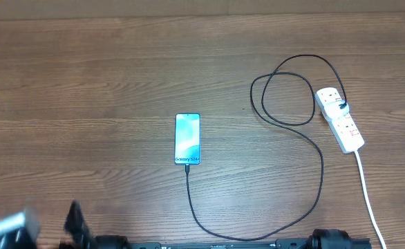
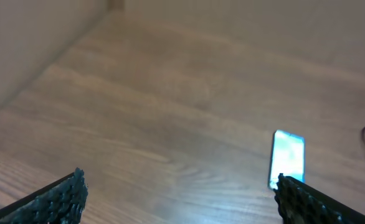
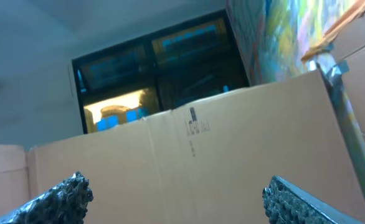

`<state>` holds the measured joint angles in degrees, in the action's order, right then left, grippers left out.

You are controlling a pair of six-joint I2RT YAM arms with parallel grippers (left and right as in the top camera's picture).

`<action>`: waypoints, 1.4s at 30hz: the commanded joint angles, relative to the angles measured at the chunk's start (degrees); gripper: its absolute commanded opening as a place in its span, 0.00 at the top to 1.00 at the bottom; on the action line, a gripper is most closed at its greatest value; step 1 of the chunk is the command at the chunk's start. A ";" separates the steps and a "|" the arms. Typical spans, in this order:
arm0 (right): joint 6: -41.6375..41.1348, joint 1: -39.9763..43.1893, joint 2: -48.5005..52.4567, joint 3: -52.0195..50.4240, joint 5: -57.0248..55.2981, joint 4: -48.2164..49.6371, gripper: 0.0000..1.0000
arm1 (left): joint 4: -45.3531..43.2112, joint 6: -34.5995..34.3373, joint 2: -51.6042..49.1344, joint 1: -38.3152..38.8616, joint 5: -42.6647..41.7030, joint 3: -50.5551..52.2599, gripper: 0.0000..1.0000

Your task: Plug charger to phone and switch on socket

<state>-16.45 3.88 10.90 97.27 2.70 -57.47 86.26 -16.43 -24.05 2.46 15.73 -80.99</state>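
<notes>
Nearest, left gripper [image 2: 179,182] and right gripper [image 3: 175,185] gape empty. We fear shoving the white power strip [image 1: 340,120], right of the cyan-screened phone [image 1: 187,139], tugs out its thin black cable [image 1: 322,173], seemingly plugged.

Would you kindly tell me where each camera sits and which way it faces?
Overhead: above the table, looking straight down on the phone, charger and socket; the left arm and right arm peek in at the bottom edge.
Left wrist: well above the table, angled forward and down toward the phone; the open fingers of the left gripper fill the bottom corners.
Right wrist: tilted up at a cardboard wall, no table visible; the open fingers of the right gripper show below.
Shared: overhead and left wrist both show the phone.
</notes>
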 commanded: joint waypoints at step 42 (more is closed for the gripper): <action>-2.62 -0.98 -10.56 -4.96 -3.98 23.71 0.00 | 9.09 -0.74 23.78 -1.36 0.81 -0.96 0.00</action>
<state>-18.06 3.60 0.80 96.23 -0.82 -38.00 95.18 -16.45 -0.80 1.72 15.92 -82.06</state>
